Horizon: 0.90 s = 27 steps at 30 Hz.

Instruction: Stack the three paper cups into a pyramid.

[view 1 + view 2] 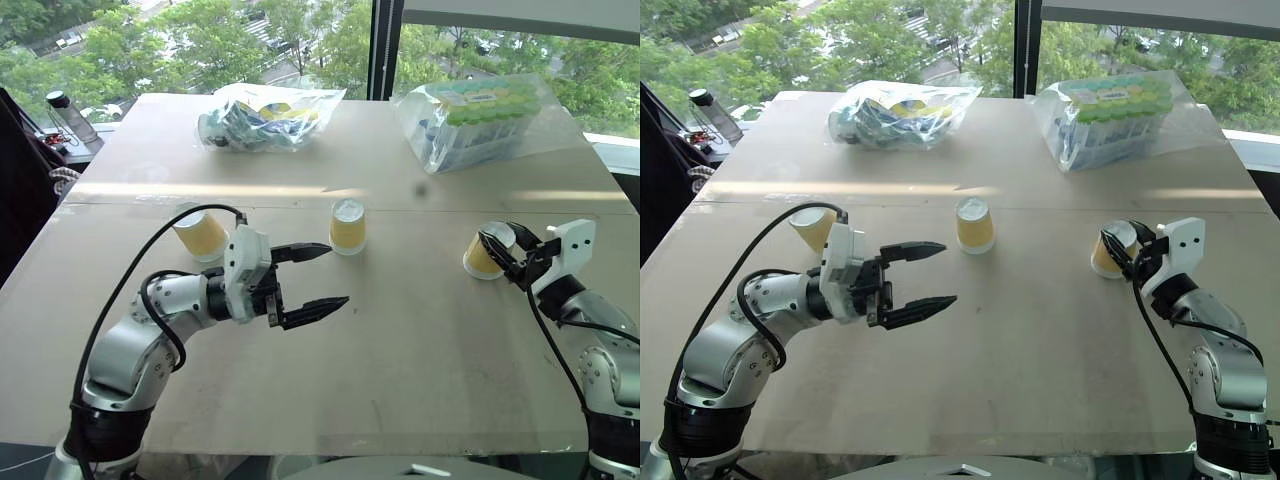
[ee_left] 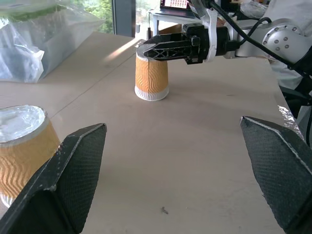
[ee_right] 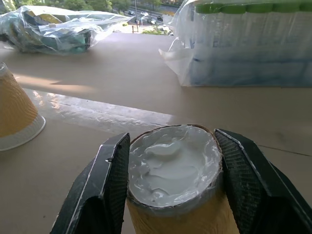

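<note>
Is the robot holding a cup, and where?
Yes. The right gripper pinches the right paper cup near its upturned white base. The left gripper holds nothing.

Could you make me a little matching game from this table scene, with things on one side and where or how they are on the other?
Things:
1. left hand
2. right hand
3. middle cup
4. bag of green-topped packs

States or places:
A. standing upside down alone, mid-table
B. shut around a yellow cup's top end
C. at the far right of the table by the window
D. open, holding nothing

Pairs: 1-D, 2-B, 3-A, 4-C
</note>
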Available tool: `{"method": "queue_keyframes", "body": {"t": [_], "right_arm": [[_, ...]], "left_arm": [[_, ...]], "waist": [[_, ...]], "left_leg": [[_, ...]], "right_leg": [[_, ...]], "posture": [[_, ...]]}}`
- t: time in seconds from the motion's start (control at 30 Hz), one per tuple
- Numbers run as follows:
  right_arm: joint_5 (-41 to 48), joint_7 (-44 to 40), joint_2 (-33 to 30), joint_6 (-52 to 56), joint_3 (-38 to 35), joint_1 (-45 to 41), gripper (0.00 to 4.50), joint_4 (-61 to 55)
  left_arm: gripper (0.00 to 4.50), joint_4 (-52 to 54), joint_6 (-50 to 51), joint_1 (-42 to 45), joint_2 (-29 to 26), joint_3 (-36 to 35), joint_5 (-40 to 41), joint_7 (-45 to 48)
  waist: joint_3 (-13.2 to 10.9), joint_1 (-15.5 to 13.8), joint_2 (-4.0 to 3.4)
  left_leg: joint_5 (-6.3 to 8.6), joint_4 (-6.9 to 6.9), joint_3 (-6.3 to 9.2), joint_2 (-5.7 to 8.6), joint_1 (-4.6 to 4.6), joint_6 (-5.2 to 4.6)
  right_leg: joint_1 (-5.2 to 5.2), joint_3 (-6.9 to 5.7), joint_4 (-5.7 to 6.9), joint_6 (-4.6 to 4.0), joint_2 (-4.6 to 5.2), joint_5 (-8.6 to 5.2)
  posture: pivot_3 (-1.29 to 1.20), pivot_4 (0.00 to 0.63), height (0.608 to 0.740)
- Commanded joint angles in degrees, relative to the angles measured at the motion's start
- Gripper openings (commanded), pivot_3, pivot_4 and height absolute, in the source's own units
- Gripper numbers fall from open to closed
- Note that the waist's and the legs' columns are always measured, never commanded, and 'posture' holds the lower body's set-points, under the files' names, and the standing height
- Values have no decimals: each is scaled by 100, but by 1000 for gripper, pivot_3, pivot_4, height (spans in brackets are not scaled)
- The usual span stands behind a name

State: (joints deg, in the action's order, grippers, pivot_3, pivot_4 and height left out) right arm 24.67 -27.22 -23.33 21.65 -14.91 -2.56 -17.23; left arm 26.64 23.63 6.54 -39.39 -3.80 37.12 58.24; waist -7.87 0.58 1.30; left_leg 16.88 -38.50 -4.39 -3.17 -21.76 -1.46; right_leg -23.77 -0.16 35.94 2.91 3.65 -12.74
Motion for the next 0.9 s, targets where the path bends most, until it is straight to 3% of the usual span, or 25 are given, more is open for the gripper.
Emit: {"method": "queue_keyframes", "body": {"t": [0.03,0.17,0.37,0.67,0.7,0.77,0.83,0.9], "right_arm": [[25,-33,-76,-85,-77,-22,2363,-1],[215,-60,-58,-23,-157,-24,2363,-87],[137,-99,-145,-107,-123,47,4476,-30],[-68,-78,-216,-186,-114,-163,4476,448],[-52,-77,-201,-201,-132,-194,3879,475],[-27,-114,-191,-236,-140,-220,3219,488],[-34,-142,-204,-252,-128,-223,2237,492],[-42,-211,-211,-296,-72,-241,2156,469]], "left_arm": [[4500,219,-121,66,-5,-70,-9,-55],[4500,235,-128,54,6,-41,1,-84],[4500,229,-138,41,14,-21,-1,-82],[4500,214,-214,-13,23,-34,-52,-63],[4500,208,-229,-19,29,-43,-55,-66],[4500,201,-256,-34,31,-56,-66,-58],[4500,194,-276,-53,32,-65,-71,-51],[4500,188,-312,-95,39,-73,-86,-55]], "waist": [[0,0,0],[0,0,0],[-1,-1,-1],[-1,1,-1],[-1,1,-1],[-1,1,-1],[-1,0,-1],[-1,0,-2]], "left_leg": [[0,0,1,0,0,0],[0,0,3,0,0,0],[0,0,2,0,-1,0],[0,0,1,0,-1,0],[0,1,2,1,-1,0],[0,1,2,0,-1,0],[0,1,2,0,-2,0],[0,1,2,0,-3,0]], "right_leg": [[0,0,0,2,0,1],[0,0,0,3,-1,2],[-1,0,-1,3,-1,2],[-1,0,-1,3,-1,2],[-1,0,0,3,-1,2],[-1,0,-1,3,-1,2],[-1,0,-1,3,-1,2],[-1,0,-1,4,-1,2]], "posture": [[0,150,740],[0,150,740],[0,150,740],[0,150,740],[0,150,740],[0,150,740],[0,150,740],[0,150,740]]}}
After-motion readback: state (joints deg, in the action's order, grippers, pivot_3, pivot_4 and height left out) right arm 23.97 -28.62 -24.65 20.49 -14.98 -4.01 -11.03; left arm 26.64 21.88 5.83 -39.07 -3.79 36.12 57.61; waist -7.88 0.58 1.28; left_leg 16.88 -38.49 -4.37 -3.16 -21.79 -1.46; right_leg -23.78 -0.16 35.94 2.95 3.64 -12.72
